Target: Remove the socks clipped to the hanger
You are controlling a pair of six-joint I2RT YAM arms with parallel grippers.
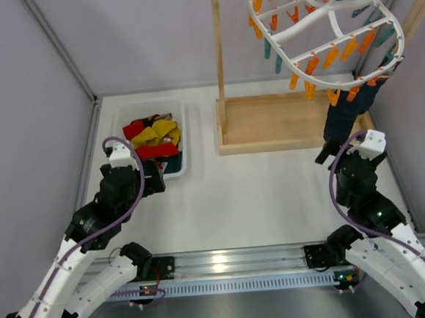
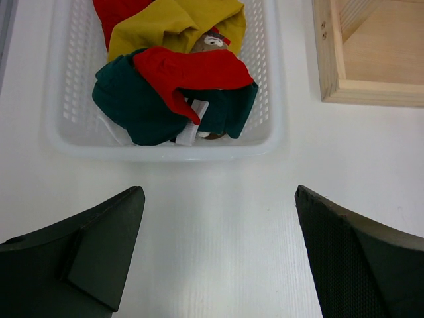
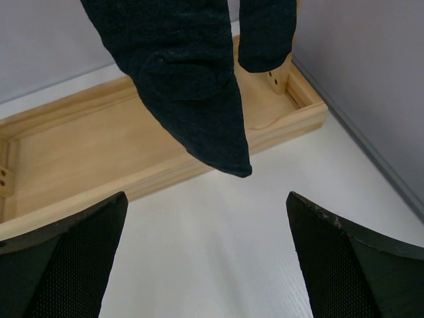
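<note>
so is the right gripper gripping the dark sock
No, the right gripper is open, and the dark sock hangs clear of it.

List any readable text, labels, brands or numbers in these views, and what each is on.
No readable text in any view.
White tag on the socks in the basket: no print legible.
Hanger, wooden stand and the hanging dark sock: no markings visible.

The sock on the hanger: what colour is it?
Sock: dark navy, nearly black; clearest in right wrist view.
</note>
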